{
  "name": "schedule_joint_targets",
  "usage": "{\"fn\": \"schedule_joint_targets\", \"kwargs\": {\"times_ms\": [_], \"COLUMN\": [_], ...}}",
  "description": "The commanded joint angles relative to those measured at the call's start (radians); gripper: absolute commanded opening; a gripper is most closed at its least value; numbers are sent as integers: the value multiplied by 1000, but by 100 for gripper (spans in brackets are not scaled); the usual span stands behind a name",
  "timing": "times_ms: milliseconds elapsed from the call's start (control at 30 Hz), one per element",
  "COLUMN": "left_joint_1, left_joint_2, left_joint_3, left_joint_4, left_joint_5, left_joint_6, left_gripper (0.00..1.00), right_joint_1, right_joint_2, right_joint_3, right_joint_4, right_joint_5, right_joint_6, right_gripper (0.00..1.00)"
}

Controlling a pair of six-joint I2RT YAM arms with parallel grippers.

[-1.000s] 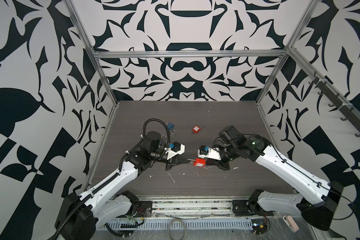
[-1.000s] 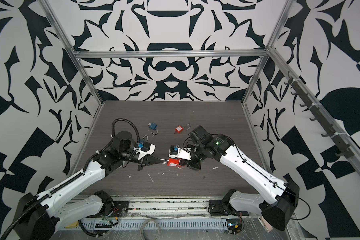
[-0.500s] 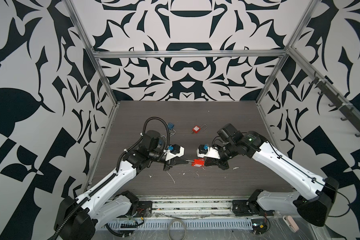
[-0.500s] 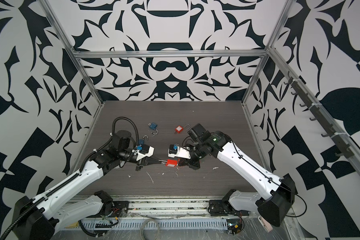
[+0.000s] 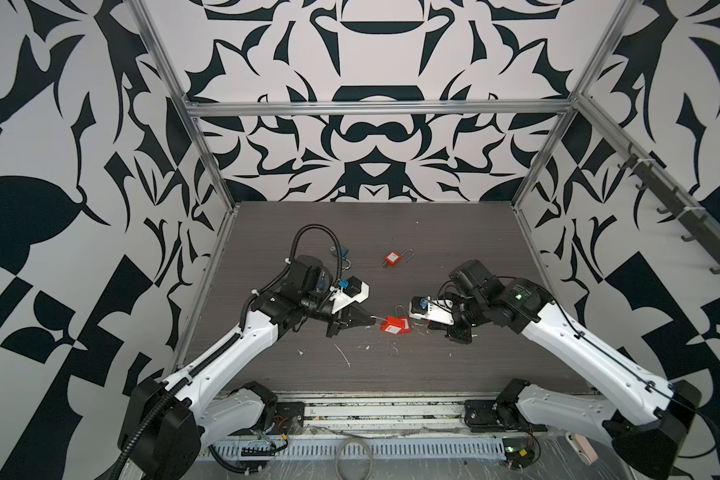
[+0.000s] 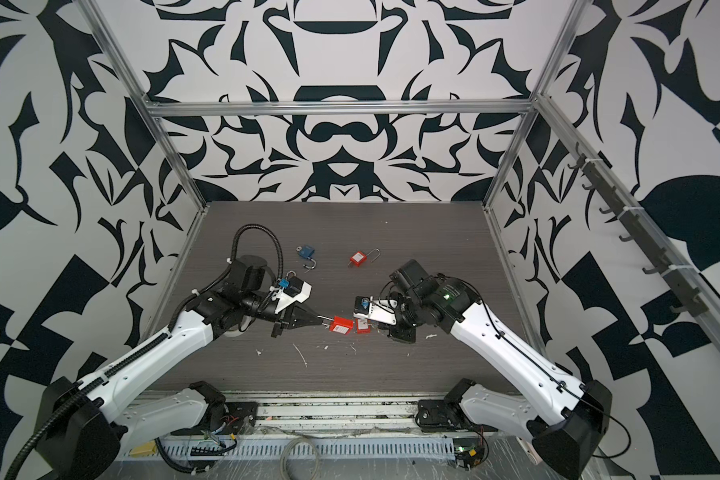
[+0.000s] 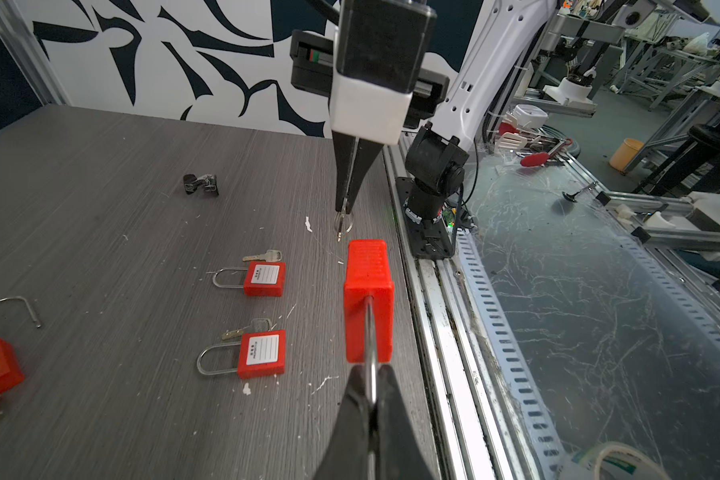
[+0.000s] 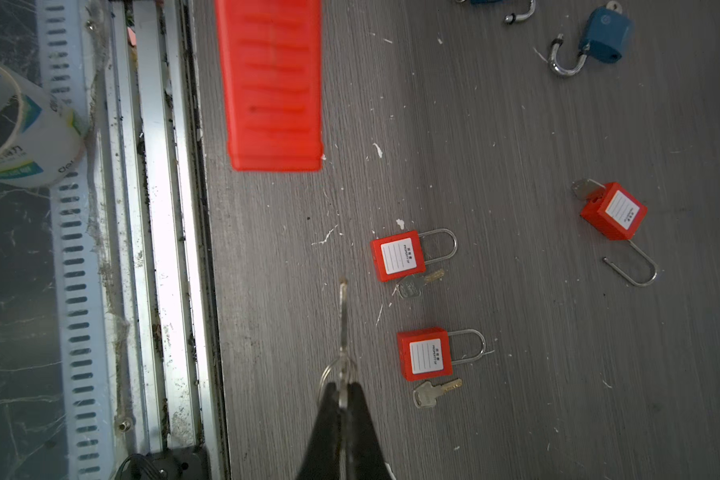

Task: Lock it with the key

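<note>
Padlock: the red plastic-bodied padlock with a steel shackle (image 7: 368, 299) is held clear of the grey wood-grain desk (image 7: 100, 187), and its body juts straight out past the left hand's tips.
Left hand: the left hand (image 7: 371, 374) is pressed together on the shackle.
Key: a small silver key on a ring (image 8: 342, 316) is pinched in the right hand (image 8: 341, 384). Its blade points ahead, short of the padlock's far end and a little to one side.
Doing it well: I'd keep the drawn-out key clear of the padlock, then set both down. The shackle grip may let the body swing.
Nearby: two labelled red padlocks (image 8: 398, 255) lie beside the right hand.
</note>
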Motion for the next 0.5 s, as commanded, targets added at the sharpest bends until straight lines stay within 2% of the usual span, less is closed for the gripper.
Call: {"fn": "schedule_joint_targets", "kwargs": {"times_ms": [0,167,267,467], "left_joint_1": [15,24,24,25], "left_joint_2": [21,130,224,332], "left_joint_3": [72,204,277,387], "left_joint_4": [-141,-442,-573,-686], "left_joint_5": [0,-134,-193,-330], "left_joint_6": [82,261,327,360], "left_gripper": [0,0,0,0], "right_joint_1": [1,-4,-4,-4], "right_joint_2": [-4,3,14,35], "right_joint_3": [-3,-59,-88,-130], "right_joint_4": [41,155,236,399], "right_joint_5": [-3,-5,-2,83], "right_joint_6": [62,205,304,596], "right_gripper": [0,0,0,0]}}
